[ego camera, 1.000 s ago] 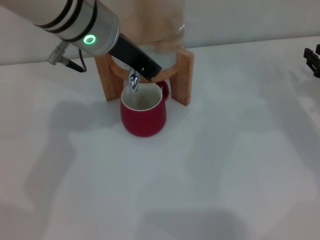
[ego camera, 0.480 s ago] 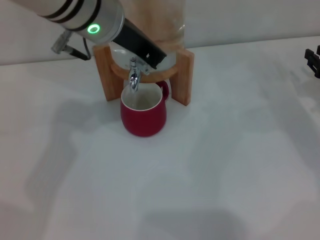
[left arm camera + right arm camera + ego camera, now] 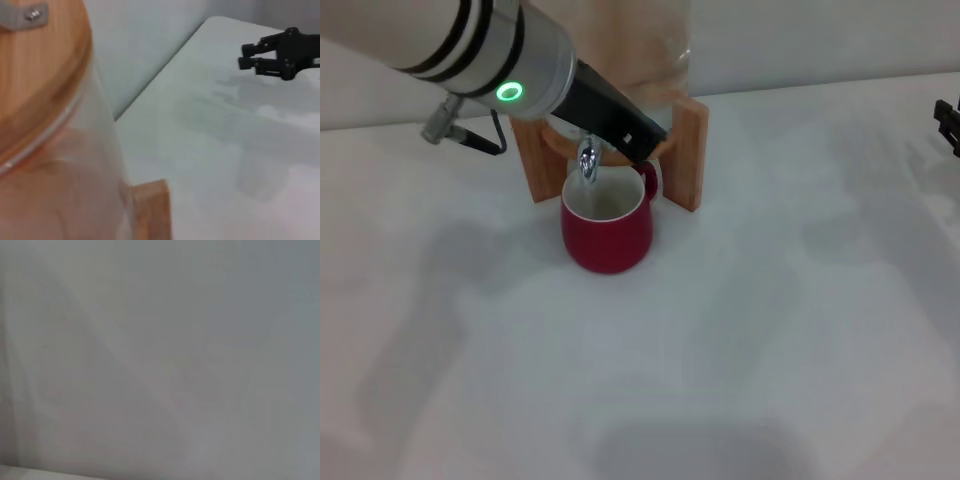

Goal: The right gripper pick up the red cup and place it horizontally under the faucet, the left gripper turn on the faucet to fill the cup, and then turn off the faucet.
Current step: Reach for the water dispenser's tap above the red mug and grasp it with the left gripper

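Note:
The red cup [image 3: 607, 226] stands upright on the white table, its cream inside facing up, directly under the chrome faucet [image 3: 587, 163]. My left gripper [image 3: 642, 140], a long black finger on the arm with the green ring, lies across the top of the faucet, and it hides the lever. Far off at the table's right edge, my right gripper [image 3: 949, 120] is parked; in the left wrist view the right gripper [image 3: 245, 55] has its black fingers slightly apart and holds nothing.
The glass dispenser [image 3: 645, 60] sits in a wooden stand [image 3: 688, 150] behind the cup. The left wrist view looks past the dispenser's wooden lid [image 3: 40, 75] and glass wall [image 3: 65, 180]. Bare white table [image 3: 770, 330] lies in front and to the right.
The left arm's black finger has risen slightly and is still over the faucet, a little farther right. The cup and right gripper have stayed put.

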Tool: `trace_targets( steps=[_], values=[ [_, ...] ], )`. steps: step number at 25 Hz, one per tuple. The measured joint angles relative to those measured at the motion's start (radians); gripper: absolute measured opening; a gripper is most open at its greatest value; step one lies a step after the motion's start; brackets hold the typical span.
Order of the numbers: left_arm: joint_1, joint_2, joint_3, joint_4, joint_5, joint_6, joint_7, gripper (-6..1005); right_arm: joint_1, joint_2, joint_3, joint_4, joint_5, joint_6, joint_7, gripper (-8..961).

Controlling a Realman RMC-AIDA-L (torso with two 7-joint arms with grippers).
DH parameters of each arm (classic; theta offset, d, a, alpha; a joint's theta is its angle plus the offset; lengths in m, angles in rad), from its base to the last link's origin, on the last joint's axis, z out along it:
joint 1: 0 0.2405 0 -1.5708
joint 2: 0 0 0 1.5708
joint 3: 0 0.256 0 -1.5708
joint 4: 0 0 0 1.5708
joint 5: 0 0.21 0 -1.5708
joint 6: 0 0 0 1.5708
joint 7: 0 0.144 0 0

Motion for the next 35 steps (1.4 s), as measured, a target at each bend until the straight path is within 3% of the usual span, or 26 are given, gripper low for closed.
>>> trace_targets(
  steps=[13,21,29,35],
  values=[
    [0.061,0.004,-0.007,0.031,-0.033,-0.116,-0.138,42,0.005,0.000,0.000,0.000,-0.002,-0.011,0.004,306],
    [0.059,0.006,-0.035,0.032,0.086,-0.140,-0.158,42,0.006,0.003,0.000,0.001,-0.002,-0.011,0.004,306],
    [0.054,0.004,-0.015,0.046,0.168,-0.114,0.047,42,0.000,0.006,0.000,0.002,0.001,-0.005,0.002,306],
    [0.097,0.002,0.052,0.099,0.164,-0.074,0.233,41,-0.002,0.003,0.000,0.001,0.003,-0.008,0.002,306]
  ],
)
